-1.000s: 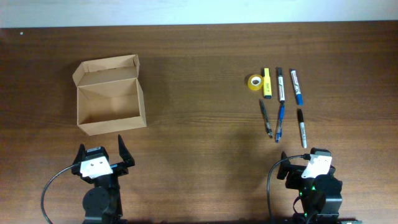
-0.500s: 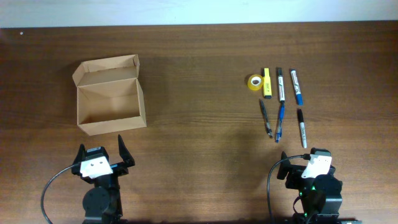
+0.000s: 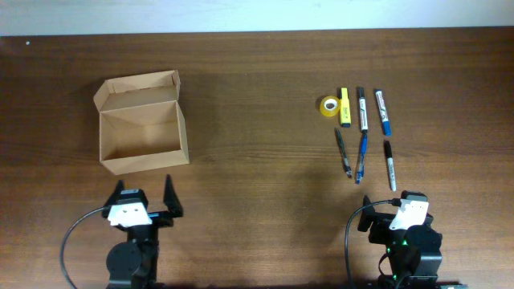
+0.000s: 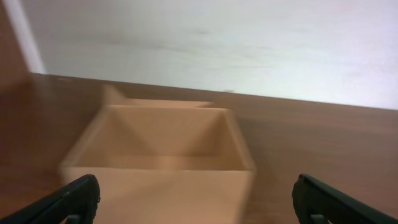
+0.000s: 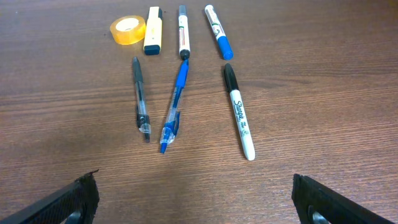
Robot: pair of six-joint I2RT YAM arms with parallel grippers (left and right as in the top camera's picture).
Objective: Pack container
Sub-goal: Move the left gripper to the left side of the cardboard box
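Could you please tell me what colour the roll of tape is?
Yellow; the roll of tape shows best in the right wrist view.

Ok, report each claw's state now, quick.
Left claw: open, holding nothing.
Right claw: open, holding nothing.

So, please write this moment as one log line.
container open, empty | left tool open, facing it | right tool open, facing pens | packed: nothing
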